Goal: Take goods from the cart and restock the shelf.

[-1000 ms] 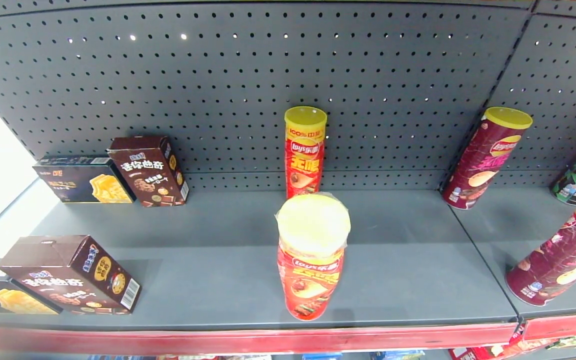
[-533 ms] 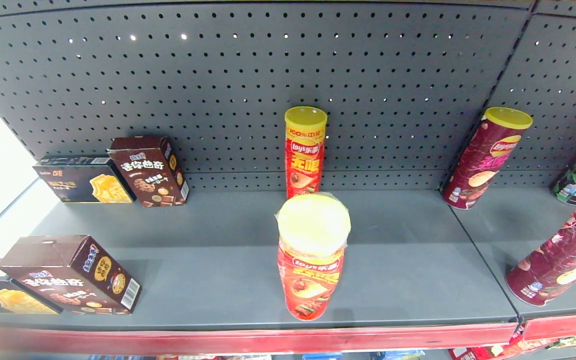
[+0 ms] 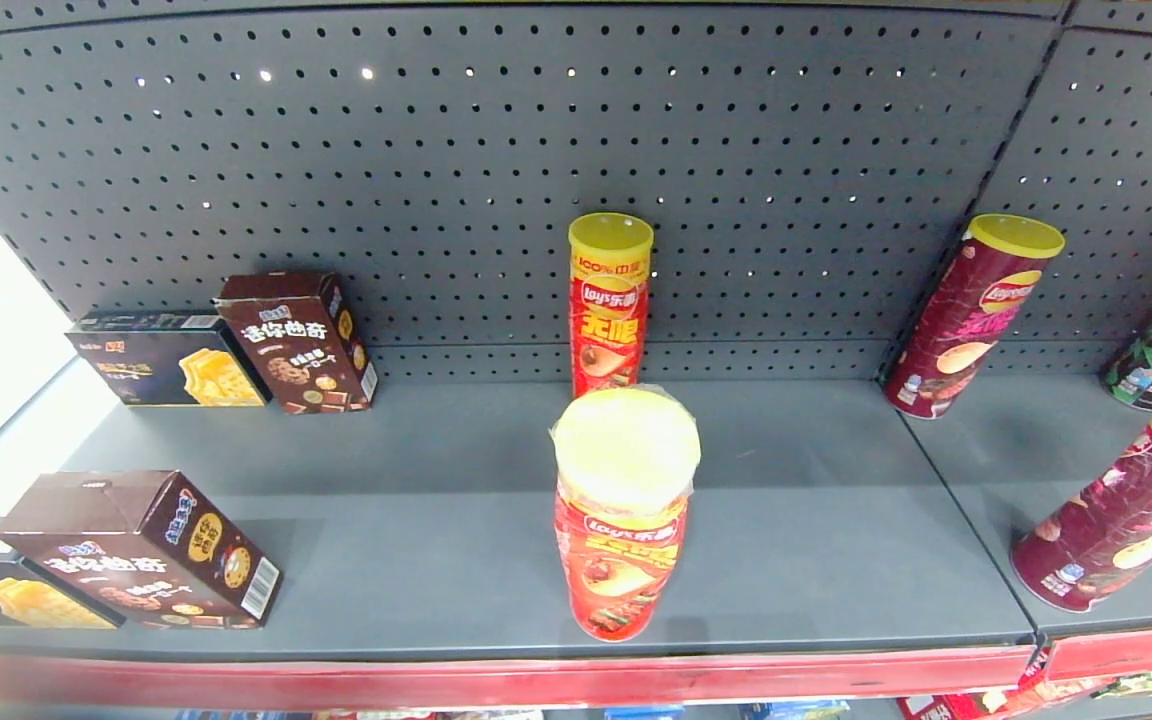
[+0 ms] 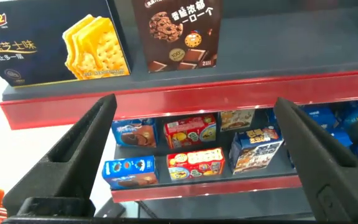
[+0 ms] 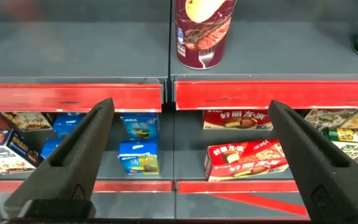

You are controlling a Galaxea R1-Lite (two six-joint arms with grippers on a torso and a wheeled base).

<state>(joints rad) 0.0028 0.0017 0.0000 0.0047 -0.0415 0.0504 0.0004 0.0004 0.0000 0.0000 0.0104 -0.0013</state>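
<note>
On the grey shelf (image 3: 416, 500) a red chip can (image 3: 624, 510) with a yellow lid stands near the front edge, and a second red can (image 3: 611, 300) stands behind it at the pegboard. My left gripper (image 4: 194, 102) hangs open and empty in front of the shelf's red edge strip (image 4: 166, 102), below a black cracker box (image 4: 55, 40) and a chocolate cookie box (image 4: 176, 31). My right gripper (image 5: 191, 104) is open and empty too, in front of the red edge strip (image 5: 260, 94), just under a maroon chip can (image 5: 204, 31).
Two maroon cans (image 3: 971, 315) (image 3: 1126, 510) stand on the right shelf section. Cookie and cracker boxes (image 3: 296, 340) (image 3: 141, 550) sit at the left, back and front. The lower shelf holds several small snack boxes (image 4: 191, 165) (image 5: 244, 158).
</note>
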